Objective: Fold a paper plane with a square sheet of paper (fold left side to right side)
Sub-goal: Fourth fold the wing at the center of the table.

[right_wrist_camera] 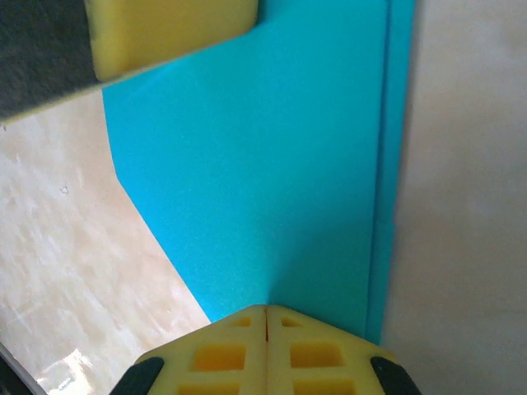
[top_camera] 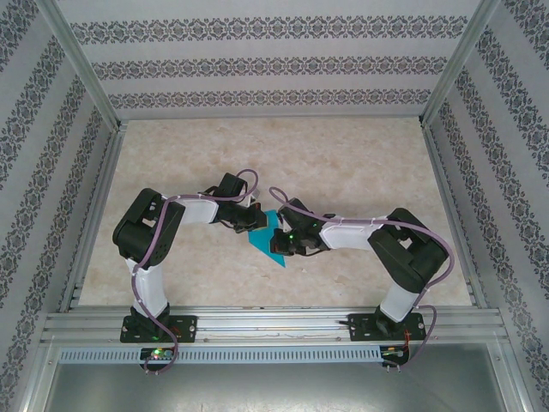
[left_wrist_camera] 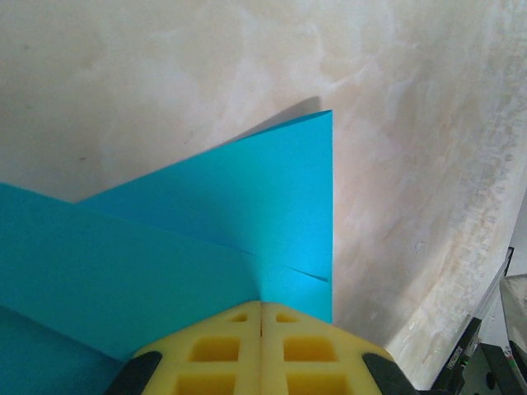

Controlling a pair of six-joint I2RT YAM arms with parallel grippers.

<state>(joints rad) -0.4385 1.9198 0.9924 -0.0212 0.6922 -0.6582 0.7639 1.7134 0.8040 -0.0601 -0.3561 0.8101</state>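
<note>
Paper (top_camera: 262, 239) lies between the two arms; left gripper (left_wrist_camera: 262, 306) and right gripper (right_wrist_camera: 266, 311) are both closed, tips on it; its long edge runs straight ahead of the right one.

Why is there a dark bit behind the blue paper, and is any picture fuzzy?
Left wrist view: the blue paper's pointed corner throws a thin shadow on the table behind it. Right wrist view: the yellow pad at the top left looks fuzzy. Top view: soft, even light.
</note>
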